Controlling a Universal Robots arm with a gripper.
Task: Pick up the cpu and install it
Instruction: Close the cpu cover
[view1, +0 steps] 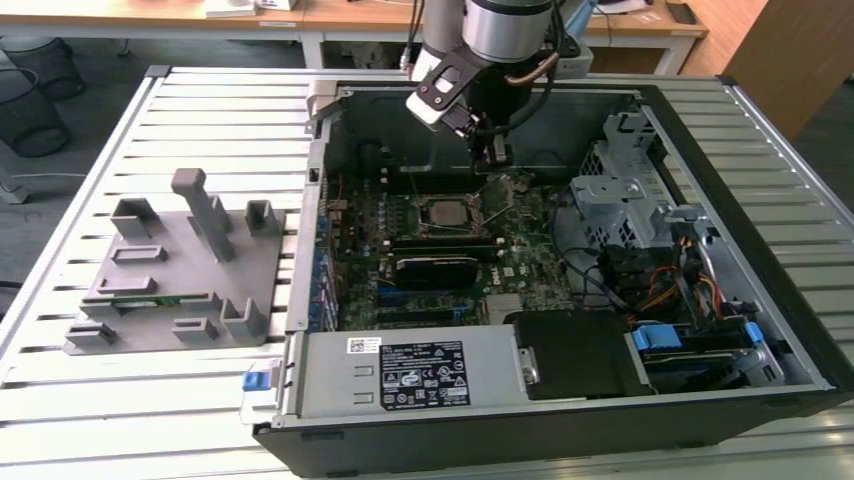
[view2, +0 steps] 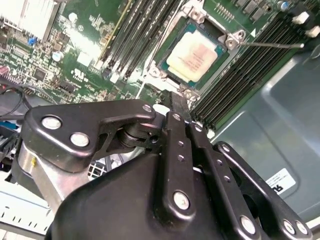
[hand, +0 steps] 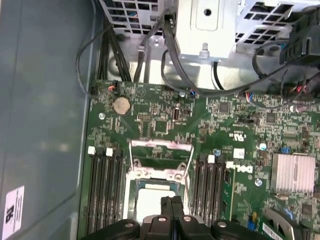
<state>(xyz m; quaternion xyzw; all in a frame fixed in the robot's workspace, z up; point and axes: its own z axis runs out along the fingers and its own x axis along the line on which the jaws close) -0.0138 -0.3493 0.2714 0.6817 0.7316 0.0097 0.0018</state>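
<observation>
Exterior view, from its left: a grey parts fixture (view1: 174, 270) lies well apart from the motherboard socket (view1: 424, 222), where the cpu (view2: 195, 55) sits silver face up. The gripper (view1: 497, 160) hangs just above the socket's rim, its fingers pressed together and holding nothing. I judge the placing done; locking calls for the raised retention lever (view2: 270, 45) to be swung down.

Exterior view high above the open computer case (view1: 561, 440); both wrist views close over its motherboard (view2: 85, 30) (hand: 240, 135), past the tool (view2: 176, 98) (hand: 170, 201).

An open computer case (view1: 561, 437) lies on a slatted table (view1: 200, 110) beside a grey parts holder (view1: 171, 272).
</observation>
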